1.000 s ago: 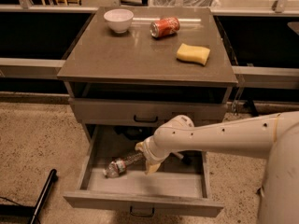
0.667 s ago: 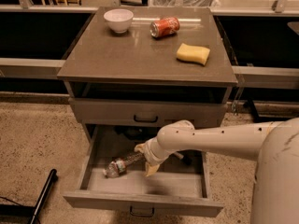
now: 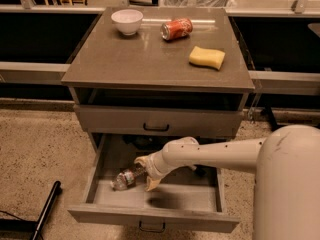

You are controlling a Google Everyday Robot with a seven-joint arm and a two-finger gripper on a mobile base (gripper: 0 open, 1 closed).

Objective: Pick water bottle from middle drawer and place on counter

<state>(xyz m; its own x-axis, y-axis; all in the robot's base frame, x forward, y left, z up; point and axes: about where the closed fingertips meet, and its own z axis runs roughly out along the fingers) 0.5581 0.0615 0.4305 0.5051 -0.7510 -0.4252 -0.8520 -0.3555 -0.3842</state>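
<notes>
The water bottle [image 3: 124, 179] lies on its side in the open middle drawer [image 3: 185, 196], at its left, cap toward the front left. My gripper [image 3: 145, 172] is down inside the drawer at the bottle's right end. Its fingers [image 3: 152, 183] are apart, one on each side of that end. The bottle rests on the drawer floor. The counter [image 3: 145, 59] is the top slab of the cabinet above.
On the counter are a white bowl [image 3: 127, 21], a red soda can [image 3: 176, 28] on its side and a yellow sponge [image 3: 207, 57]. A closed drawer front with a black handle [image 3: 156, 128] overhangs the open drawer. A black pole [image 3: 46, 209] lies on the floor at left.
My gripper has moved a little to the left, up to the bottle's end. The bottle has not moved.
</notes>
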